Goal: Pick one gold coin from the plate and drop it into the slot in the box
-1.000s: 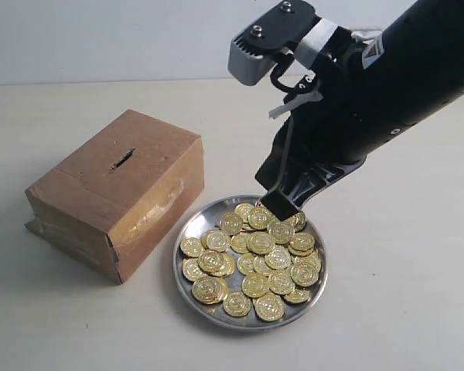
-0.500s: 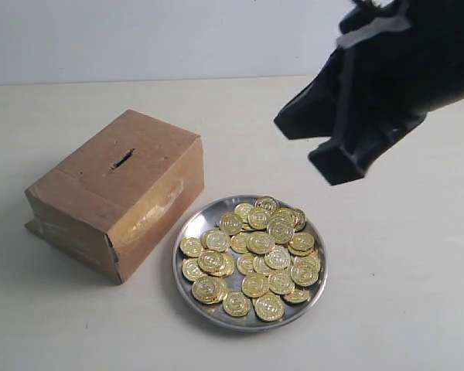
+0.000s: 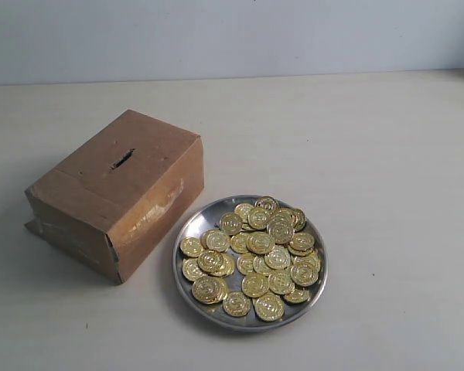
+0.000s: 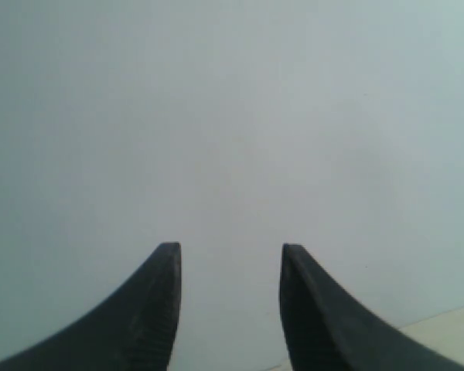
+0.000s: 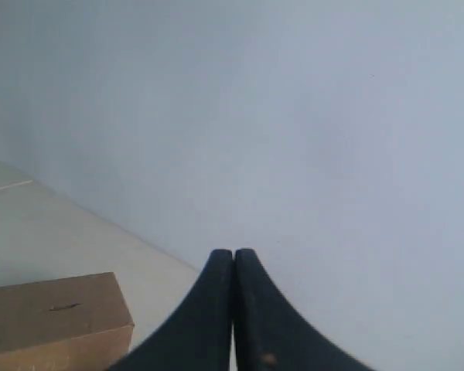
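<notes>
Plainly, the plate (image 3: 195,226) heaped with gold coins (image 3: 257,255) sits on the counter (image 3: 387,154) just beside the box (image 3: 116,197), its slot (image 3: 122,160) on top. The left gripper (image 4: 230,247) gapes empty; the right gripper (image 5: 233,253) is pressed closed.

Pale beige table (image 3: 387,154), brown cardboard box (image 3: 139,193) at left, silver plate (image 3: 199,223) just beside it

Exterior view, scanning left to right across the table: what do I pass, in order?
box → plate. The slot sits in the box's top and the gold coins lie in the plate, so neither gets its own place in the order.
</notes>
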